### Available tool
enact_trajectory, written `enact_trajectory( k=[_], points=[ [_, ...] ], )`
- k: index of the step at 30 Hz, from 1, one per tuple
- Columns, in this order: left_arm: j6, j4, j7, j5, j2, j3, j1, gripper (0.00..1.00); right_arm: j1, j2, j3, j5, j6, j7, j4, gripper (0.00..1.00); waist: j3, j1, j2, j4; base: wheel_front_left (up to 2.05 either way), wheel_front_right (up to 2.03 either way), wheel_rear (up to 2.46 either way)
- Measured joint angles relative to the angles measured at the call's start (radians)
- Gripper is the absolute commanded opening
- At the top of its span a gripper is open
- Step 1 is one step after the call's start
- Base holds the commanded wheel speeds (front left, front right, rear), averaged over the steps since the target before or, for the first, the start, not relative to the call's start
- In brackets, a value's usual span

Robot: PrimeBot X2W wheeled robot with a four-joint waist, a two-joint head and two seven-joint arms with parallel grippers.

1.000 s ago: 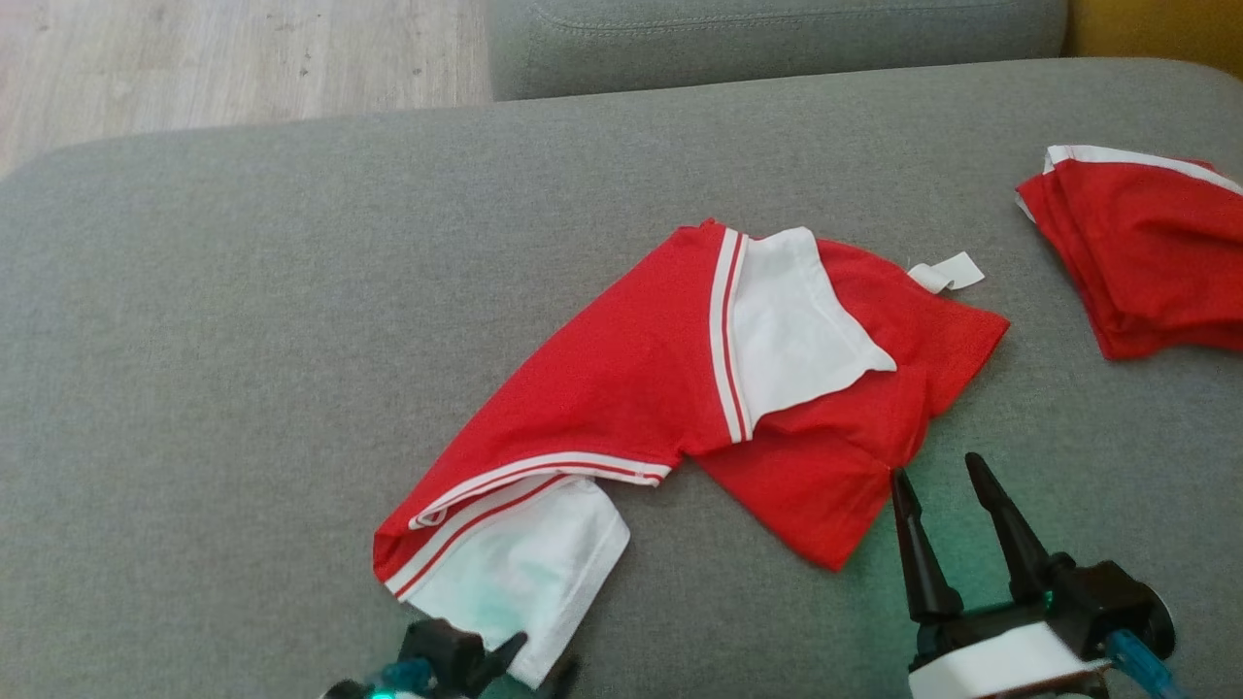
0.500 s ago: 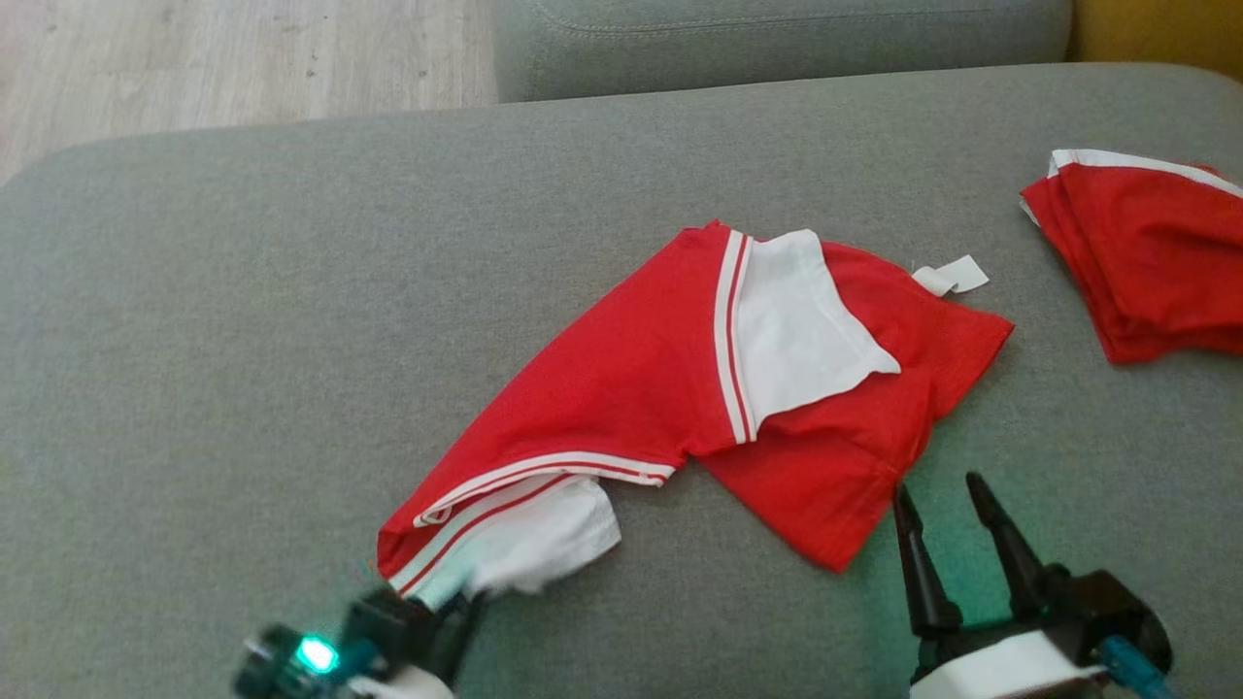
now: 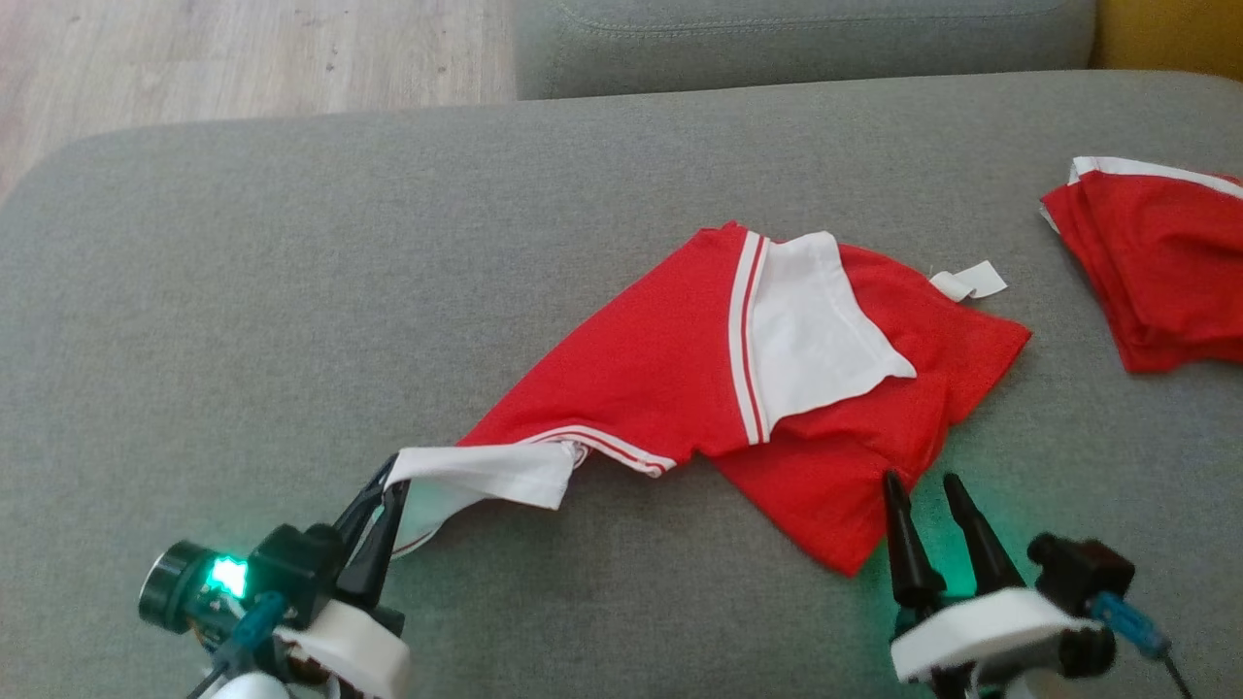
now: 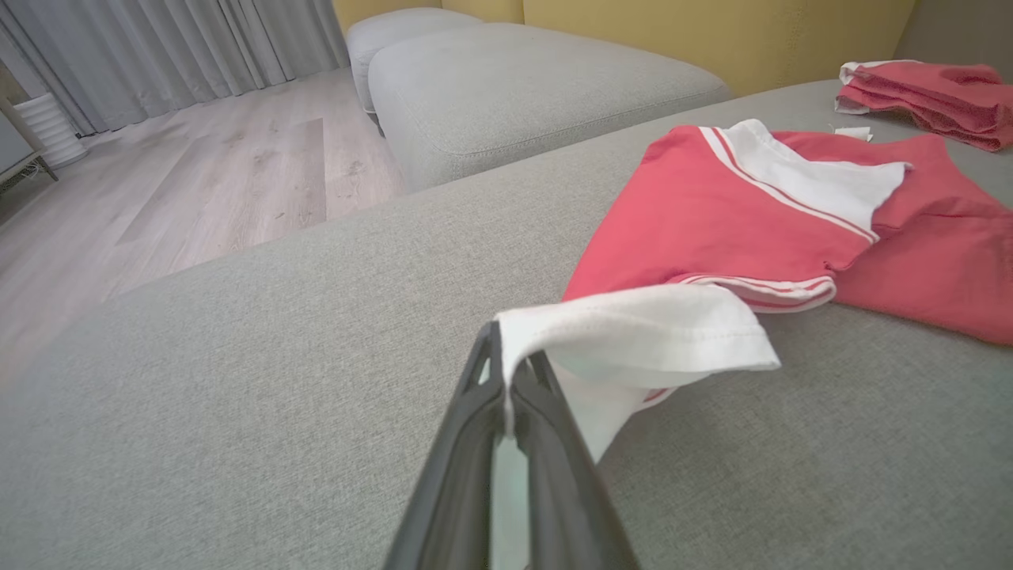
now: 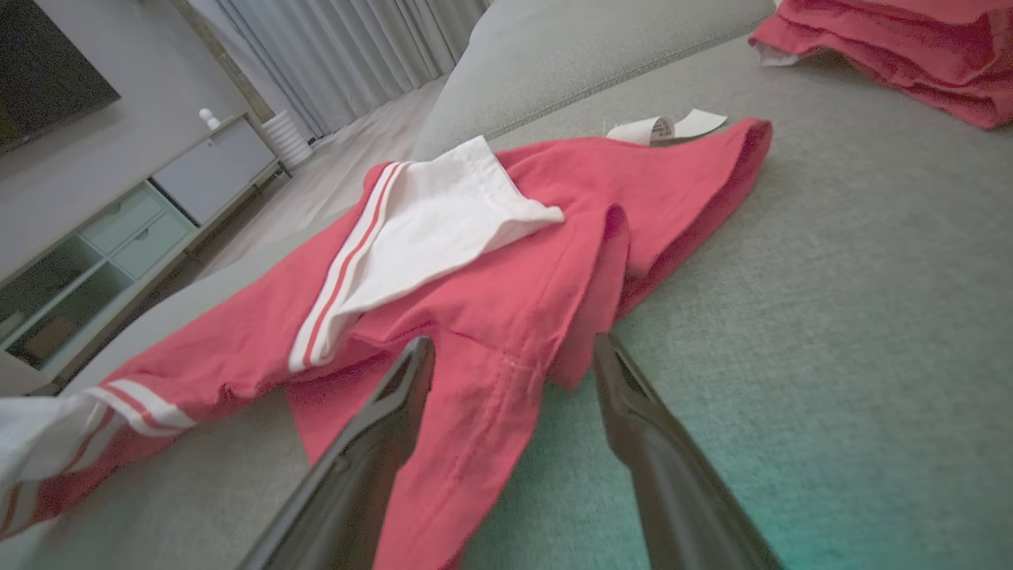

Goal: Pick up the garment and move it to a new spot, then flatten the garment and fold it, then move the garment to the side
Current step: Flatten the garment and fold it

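Fingers of the left gripper (image 3: 388, 482) were pressed together on the white hem of one sleeve (image 3: 490, 474) of the shirt (image 3: 651, 379), pinching it at the near left part of the grey cushion (image 3: 291, 291). In the left wrist view the cloth sat between the two closed tips and the sleeve hung from them in a loose fold, raised off the cushion. The rest of the red shirt lay crumpled near the cushion's middle, with its other white sleeve (image 3: 811, 330) folded over on top of the red body and a striped red-and-white band running along it. A small white tag (image 3: 971, 282) stuck out from the shirt's far edge and rested on the cushion. The right gripper (image 3: 920, 481) was at the cushion's near right part with its fingers spread apart and nothing between them. In the right wrist view one finger lay over the shirt's red bottom edge and the other over bare cushion; whether either touched the cloth could not be told. A green glow fell on the cushion beside that gripper. A second red garment (image 3: 1156, 272), folded, lay at the cushion's far right edge, well apart from the shirt. Beyond the cushion's far side were another grey cushion (image 3: 796, 39) and a pale wooden floor (image 3: 243, 58).
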Motion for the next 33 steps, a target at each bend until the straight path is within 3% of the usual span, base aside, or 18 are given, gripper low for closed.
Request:
enact_trajectory(
  k=[3, 11, 13, 19, 28, 33],
  points=[
    [-0.007, 0.015, -0.001, 0.000, 0.001, 0.000, -0.007, 0.00, -0.062, -0.006, 0.029, 0.112, 0.000, 0.029, 0.056, 1.00, 0.007, 0.0000, 0.0000, 0.010, 0.00, 0.00, 0.00],
    [-0.011, 0.039, 0.000, 0.000, 0.000, -0.013, -0.037, 0.00, -0.079, -0.042, 0.095, 0.239, 0.000, 0.036, 0.090, 1.00, -0.007, 0.0000, 0.0000, 0.026, 0.00, 0.00, 0.00],
    [-0.014, 0.045, 0.000, 0.000, 0.000, -0.017, -0.037, 0.00, -0.079, -0.051, 0.105, 0.249, 0.000, 0.029, 0.094, 0.82, -0.014, -0.0001, 0.0000, 0.027, 0.00, 0.00, 0.00],
    [-0.009, 0.046, 0.000, 0.000, 0.000, -0.018, -0.035, 0.00, -0.079, -0.063, 0.130, 0.284, 0.000, 0.019, 0.100, 0.00, -0.026, -0.0001, 0.0000, 0.023, 0.00, 0.00, 0.00],
    [-0.008, 0.036, -0.037, -0.015, 0.005, -0.008, -0.034, 0.00, -0.080, -0.093, 0.149, 0.279, 0.000, 0.007, 0.093, 0.00, -0.041, -0.0001, 0.0000, 0.009, 0.00, 0.00, 0.00],
    [-0.037, 0.001, -0.063, -0.060, 0.014, 0.035, -0.042, 0.00, -0.090, -0.142, 0.103, 0.221, 0.000, 0.000, -0.033, 0.00, -0.060, 0.0000, 0.0000, -0.003, 0.00, 0.00, 0.00]
  ],
)
